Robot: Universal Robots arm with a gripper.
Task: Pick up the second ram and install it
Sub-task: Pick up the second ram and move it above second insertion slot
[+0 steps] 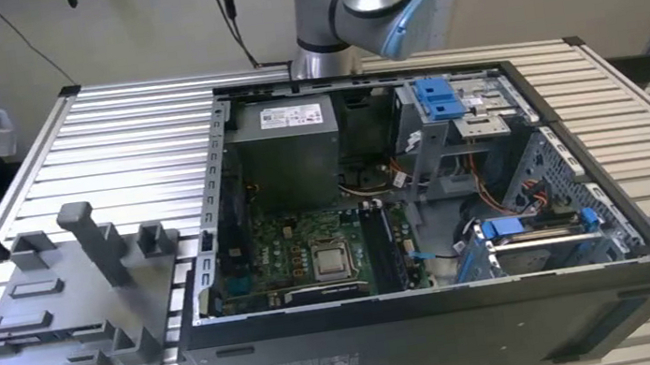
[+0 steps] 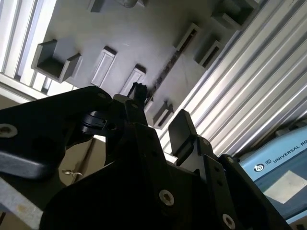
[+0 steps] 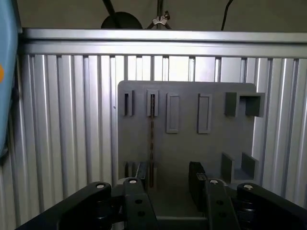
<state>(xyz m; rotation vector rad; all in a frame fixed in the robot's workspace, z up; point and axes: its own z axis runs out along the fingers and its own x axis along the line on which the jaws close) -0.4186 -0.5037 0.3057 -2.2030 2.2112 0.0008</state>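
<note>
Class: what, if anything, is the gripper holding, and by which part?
Nothing. The open gripper hangs over the holder plate; the second ram stands on edge in the plate, ungripped.

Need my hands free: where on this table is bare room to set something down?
Bare table slats between the holder plate and the far edge, and at the exterior view's right of the case. Crowded: plate and case interior.

Ribbed aluminium table [image 1: 104, 127] — two things sit directly on it: grey holder plate [image 1: 64, 302] w/ posts & slots at exterior view's left, open PC tower case [image 1: 447, 341] on its side just beside it.
</note>
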